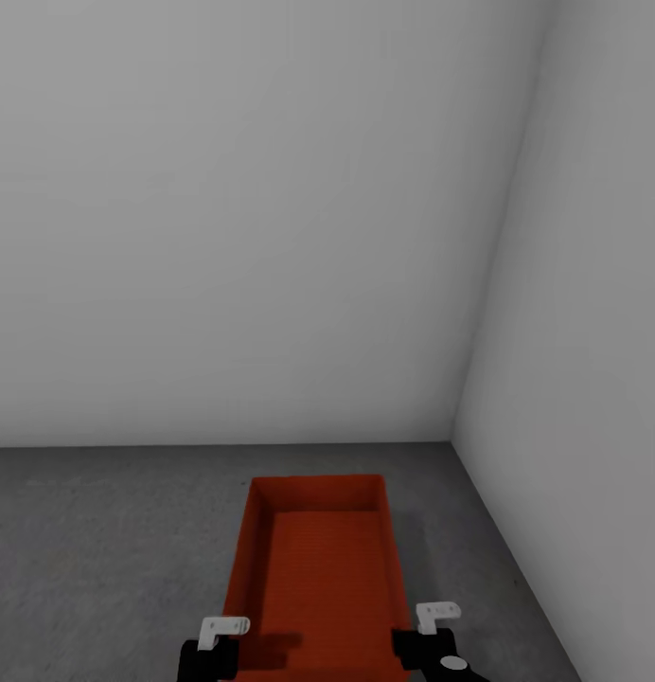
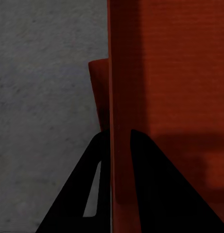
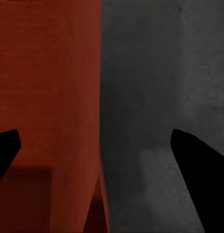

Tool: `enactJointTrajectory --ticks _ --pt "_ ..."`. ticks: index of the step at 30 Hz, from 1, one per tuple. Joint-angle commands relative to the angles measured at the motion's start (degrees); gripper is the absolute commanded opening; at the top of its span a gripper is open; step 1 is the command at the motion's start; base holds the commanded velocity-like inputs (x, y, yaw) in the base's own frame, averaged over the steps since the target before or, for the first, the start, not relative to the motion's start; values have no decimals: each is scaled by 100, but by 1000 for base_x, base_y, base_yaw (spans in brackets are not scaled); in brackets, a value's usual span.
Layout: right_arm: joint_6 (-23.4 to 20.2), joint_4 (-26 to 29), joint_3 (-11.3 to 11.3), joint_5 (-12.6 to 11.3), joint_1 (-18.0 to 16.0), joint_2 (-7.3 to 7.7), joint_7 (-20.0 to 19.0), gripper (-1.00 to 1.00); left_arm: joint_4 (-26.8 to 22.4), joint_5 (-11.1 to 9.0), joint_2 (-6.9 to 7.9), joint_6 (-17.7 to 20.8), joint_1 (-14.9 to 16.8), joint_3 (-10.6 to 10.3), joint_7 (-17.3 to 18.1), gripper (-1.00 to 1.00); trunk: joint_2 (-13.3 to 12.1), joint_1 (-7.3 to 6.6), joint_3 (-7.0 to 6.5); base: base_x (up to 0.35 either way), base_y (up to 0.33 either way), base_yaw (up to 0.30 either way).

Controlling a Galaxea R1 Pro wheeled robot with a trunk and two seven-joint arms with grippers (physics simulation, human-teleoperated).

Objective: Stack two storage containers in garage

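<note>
A red-orange open-top storage container (image 1: 313,568) sits low over the garage's dark grey concrete floor (image 1: 100,549), near the room's corner. My left gripper (image 1: 223,630) is at its near left wall. In the left wrist view that gripper (image 2: 120,138) is shut on the thin container wall (image 2: 165,73). My right gripper (image 1: 432,616) is at the near right wall. In the right wrist view it (image 3: 94,136) stands open, with its fingers wide apart on either side of the wall (image 3: 48,87). A further red edge (image 2: 98,87) shows beneath the held wall; I cannot tell what it belongs to.
A plain white-grey back wall (image 1: 271,237) meets a side wall (image 1: 593,332) just beyond and to the right of the container. Bare concrete stretches to the left (image 2: 43,97) and in a narrower strip to the right (image 3: 160,73).
</note>
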State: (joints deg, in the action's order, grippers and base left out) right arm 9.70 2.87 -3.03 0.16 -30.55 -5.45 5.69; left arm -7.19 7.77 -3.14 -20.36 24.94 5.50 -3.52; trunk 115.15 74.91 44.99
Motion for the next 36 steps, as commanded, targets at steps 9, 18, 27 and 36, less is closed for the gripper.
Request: enactJointTrajectory --ticks 9,18,27,36 --pt "14 -6 -31 2 -4 -3 29 100 7 58 -3 -20 2 39 -79 100 2 138 6 0 0 0" --pt "14 -6 -31 2 -4 -3 29 100 7 58 -2 -20 2 39 -79 100 2 138 6 0 0 0" --pt "14 -6 -31 2 -4 -1 29 100 7 58 -2 -20 2 41 -83 100 2 138 6 0 0 0" --pt "14 -6 -31 2 -4 -1 29 100 7 58 -2 -20 2 39 -84 100 2 138 6 -1 0 0"
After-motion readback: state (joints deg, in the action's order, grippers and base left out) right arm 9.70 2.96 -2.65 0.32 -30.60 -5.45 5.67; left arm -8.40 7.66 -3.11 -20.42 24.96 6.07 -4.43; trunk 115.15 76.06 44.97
